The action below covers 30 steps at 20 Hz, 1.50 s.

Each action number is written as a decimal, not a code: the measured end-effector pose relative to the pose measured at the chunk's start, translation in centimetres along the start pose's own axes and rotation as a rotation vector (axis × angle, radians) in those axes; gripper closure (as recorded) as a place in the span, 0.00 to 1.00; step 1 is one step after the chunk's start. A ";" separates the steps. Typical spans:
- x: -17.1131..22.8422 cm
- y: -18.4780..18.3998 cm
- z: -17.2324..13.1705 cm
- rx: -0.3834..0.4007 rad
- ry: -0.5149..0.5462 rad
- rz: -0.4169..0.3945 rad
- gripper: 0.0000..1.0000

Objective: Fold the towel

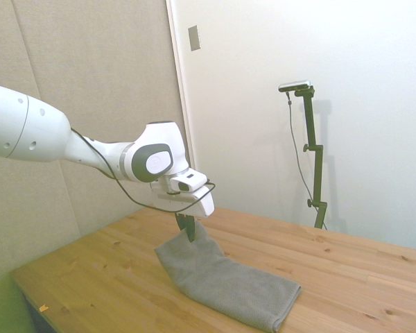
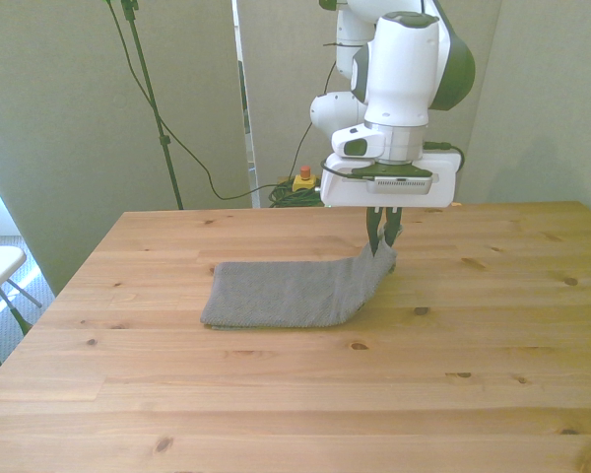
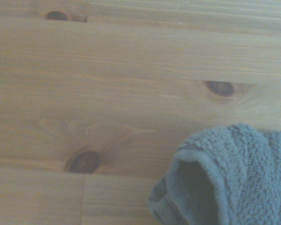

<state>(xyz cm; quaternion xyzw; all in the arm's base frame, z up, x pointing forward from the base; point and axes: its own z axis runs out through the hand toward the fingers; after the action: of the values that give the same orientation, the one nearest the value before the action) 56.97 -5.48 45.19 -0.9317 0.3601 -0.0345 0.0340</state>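
Side view has the arm (image 1: 48,135) coming in from the left of the frame, with the gripper (image 1: 188,229) pointing down just left of centre. Its dark fingers (image 1: 191,230) are pinched together on one end of the towel (image 1: 225,281), which is raised off the table (image 1: 347,270) at that end. From there the grey cloth slopes down toward the lower right of the frame, and its far end lies flat on the wood with a rounded folded edge.

Front view shows the same hold from across the table. The gripper (image 2: 383,239) hangs a little right of centre in the upper half, jaws closed on the towel's (image 2: 286,293) right-hand end. That end stands up in a short peak against the fingertips (image 2: 375,236), while the rest stretches flat toward the front view's left, near the middle of the table (image 2: 276,394). The cloth looks thick and layered, though I cannot count the layers from here.

Wrist view is soft and close. A bunched, curled piece of the towel (image 3: 229,178) fills the lower right corner, its terry loops showing, and it appears to hang above the boards rather than rest on them. Bare table (image 3: 107,70) with three dark knots covers the rest.
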 end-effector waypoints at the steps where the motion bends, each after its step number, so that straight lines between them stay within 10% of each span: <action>1: 0.7 0.8 -0.6 0.017 -0.035 -0.021 1.00; 17: 9.0 10.6 -6.1 0.073 -0.061 0.034 1.00; 30: 16.7 19.7 -2.3 0.079 -0.055 0.207 1.00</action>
<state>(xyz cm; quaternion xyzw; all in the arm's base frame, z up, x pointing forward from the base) 55.89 -31.33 46.43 -0.8880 0.4516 -0.0194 0.0841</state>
